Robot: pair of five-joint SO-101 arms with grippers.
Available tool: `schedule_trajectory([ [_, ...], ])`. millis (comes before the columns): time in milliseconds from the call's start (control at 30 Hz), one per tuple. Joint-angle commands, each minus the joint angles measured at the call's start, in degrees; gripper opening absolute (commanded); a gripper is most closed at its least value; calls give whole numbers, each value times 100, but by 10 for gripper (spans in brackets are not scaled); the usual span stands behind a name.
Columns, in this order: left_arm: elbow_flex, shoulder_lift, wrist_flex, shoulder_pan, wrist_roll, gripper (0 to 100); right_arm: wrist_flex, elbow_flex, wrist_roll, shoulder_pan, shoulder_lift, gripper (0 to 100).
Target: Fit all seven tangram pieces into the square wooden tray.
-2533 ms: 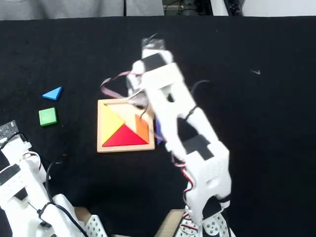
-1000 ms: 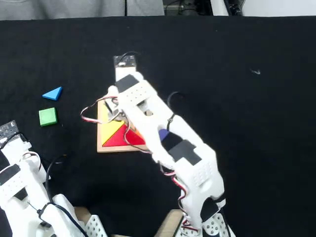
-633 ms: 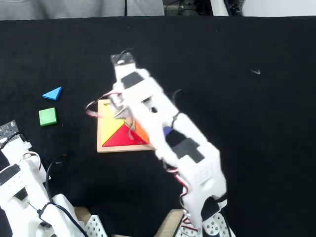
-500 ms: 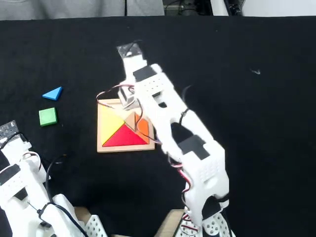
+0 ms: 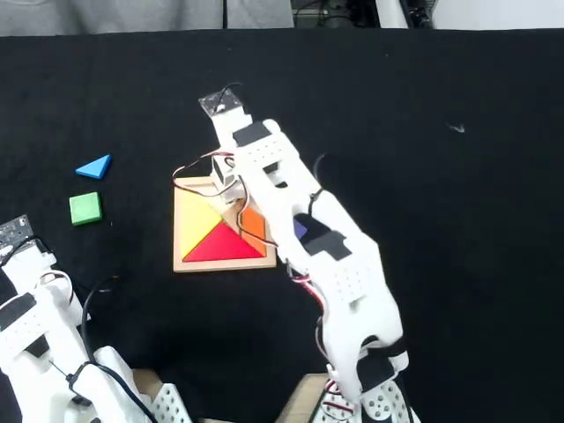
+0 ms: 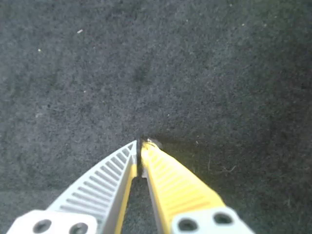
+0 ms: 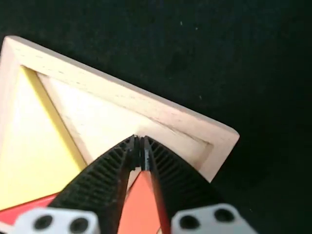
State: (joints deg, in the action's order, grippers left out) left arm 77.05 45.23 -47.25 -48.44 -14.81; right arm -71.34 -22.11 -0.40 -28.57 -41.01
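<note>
The square wooden tray [image 5: 182, 264] lies left of centre on the black cloth. It holds a yellow triangle [image 5: 196, 225], a red triangle [image 5: 220, 248] and an orange piece [image 5: 255, 224]. My right arm [image 5: 291, 211] stretches over the tray's far right part. Its gripper [image 7: 140, 145] is shut with nothing in it, tips just above the bare tray floor [image 7: 100, 129] near a corner, with the orange piece [image 7: 141, 204] beneath the fingers. A purple piece [image 5: 300, 229] peeks out beside the arm, right of the tray. My left gripper [image 6: 140, 146] is shut over bare cloth.
A blue triangle [image 5: 93, 166] and a green square [image 5: 85, 208] lie on the cloth left of the tray. The left arm [image 5: 35, 335] sits folded at the near left corner. The tray rim [image 7: 122, 97] stands just beyond the right gripper's tips.
The right arm swung left across the tray, then back toward its far edge, and now rests over the tray's far right part. The pieces in the tray and the left arm stayed put.
</note>
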Motion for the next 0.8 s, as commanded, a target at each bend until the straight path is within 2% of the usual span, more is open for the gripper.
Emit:
schedule_trajectory([
  [0, -22, 88, 62, 40, -53, 30, -422, -426, 62, 9, 48, 11],
  [167, -22, 88, 62, 40, -53, 30, -554, -857, -35, 114, 57, 10],
  [367, -22, 88, 62, 40, -53, 30, -1477, -1912, 167, 571, 356, 10],
  [467, -22, 88, 62, 40, -53, 30, -1943, -2185, 457, 1046, 778, 10],
  [633, -22, 88, 62, 40, -53, 30, -2857, -2105, 1433, 1653, 1437, 10],
  [767, -22, 88, 62, 40, -53, 30, -2892, -1077, 1829, 2031, 2123, 10],
])
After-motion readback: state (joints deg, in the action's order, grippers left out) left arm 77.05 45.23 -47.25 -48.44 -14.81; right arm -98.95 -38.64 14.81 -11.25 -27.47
